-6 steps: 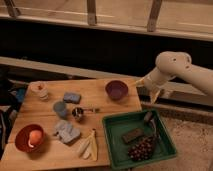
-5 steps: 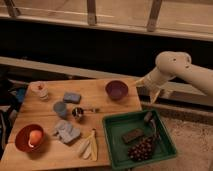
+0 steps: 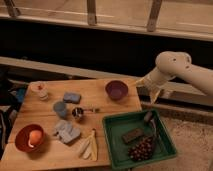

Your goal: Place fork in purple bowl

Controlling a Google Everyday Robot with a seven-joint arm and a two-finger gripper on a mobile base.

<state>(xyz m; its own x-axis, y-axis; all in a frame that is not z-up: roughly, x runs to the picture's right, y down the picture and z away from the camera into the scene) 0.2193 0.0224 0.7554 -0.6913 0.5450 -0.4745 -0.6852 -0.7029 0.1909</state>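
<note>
Wooden bench [image 3: 95, 92] under a dark wall carries the purple bowl [image 3: 116, 90] at its far right corner. End effector [image 3: 154, 95] hangs just off the bench's right edge, beside the bowl; its grip is open. Fork [image 3: 151, 124], faintly seen, seems to lie on the bench, beside the dark cup.

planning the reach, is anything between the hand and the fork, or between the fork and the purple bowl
Nothing visible blocks either. The hand hangs past the right edge of the table, behind the green tray, and the fork seems to lie on the table, left of the tray. Only bare table lies between fork and purple bowl.
</note>
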